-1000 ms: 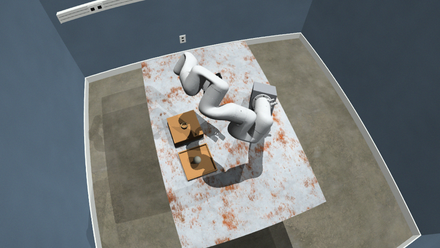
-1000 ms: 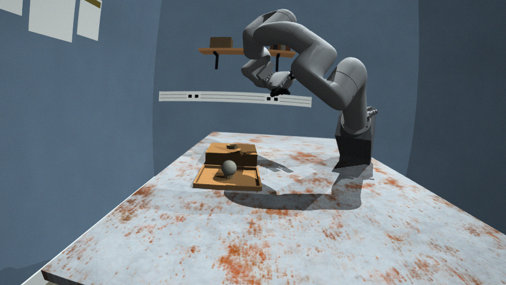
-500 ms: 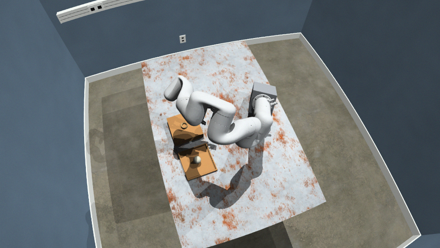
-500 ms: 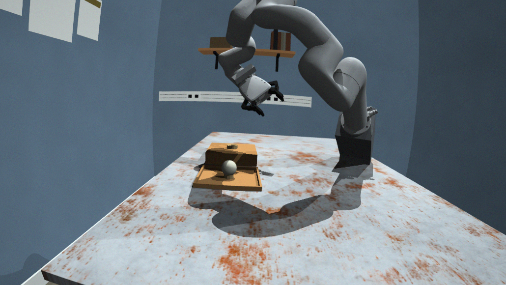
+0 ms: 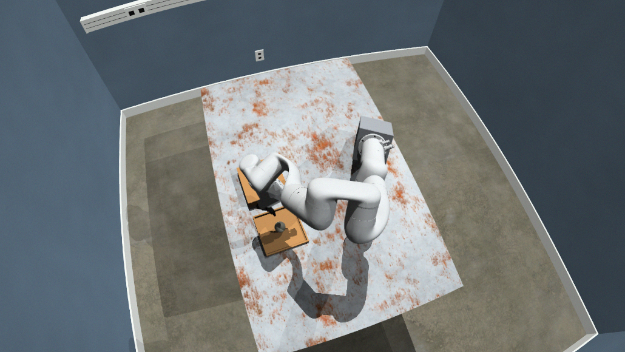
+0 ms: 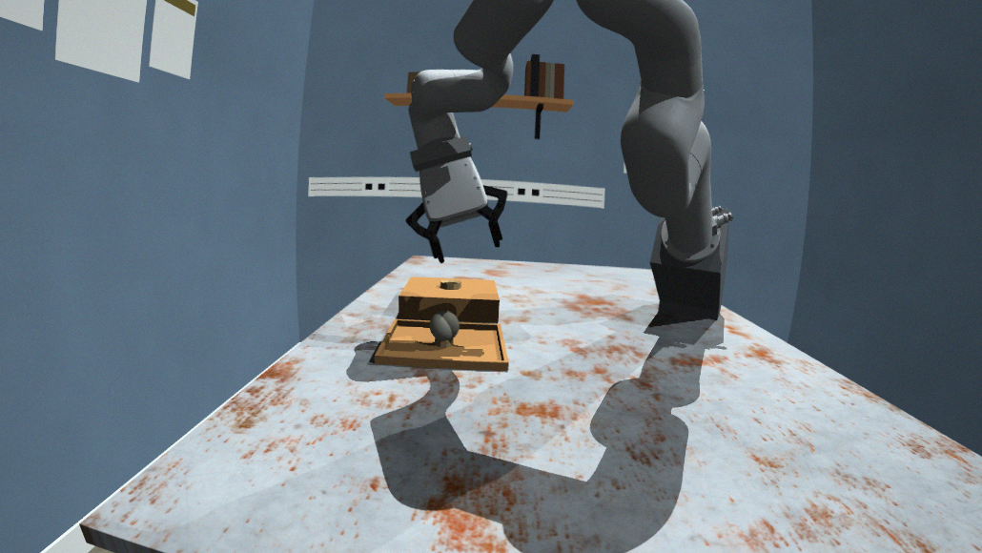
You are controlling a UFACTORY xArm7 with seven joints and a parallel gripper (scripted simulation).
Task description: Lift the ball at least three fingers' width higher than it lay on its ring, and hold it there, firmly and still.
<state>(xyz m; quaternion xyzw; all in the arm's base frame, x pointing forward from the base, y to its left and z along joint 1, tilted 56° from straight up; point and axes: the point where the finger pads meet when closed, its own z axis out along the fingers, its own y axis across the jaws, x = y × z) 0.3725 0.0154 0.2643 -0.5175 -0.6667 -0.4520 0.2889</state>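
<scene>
A small grey ball (image 5: pixel 279 226) (image 6: pixel 444 326) rests on its ring in the middle of a shallow orange tray (image 5: pixel 292 241) (image 6: pixel 480 358) on the table. My gripper (image 6: pixel 466 250) points down with its black fingers spread open and empty. It hangs well above the ball, over the raised orange block (image 6: pixel 422 294) (image 5: pixel 249 192) behind the tray. In the overhead view the arm's white links hide part of the gripper and most of that block.
The raised orange block has a small ring (image 6: pixel 450 284) on its top. The arm's grey base box (image 5: pixel 374 131) (image 6: pixel 686 292) stands at the table's far right. The rust-stained table (image 5: pixel 380 270) (image 6: pixel 686 446) ends at a near edge and a left edge in the side view.
</scene>
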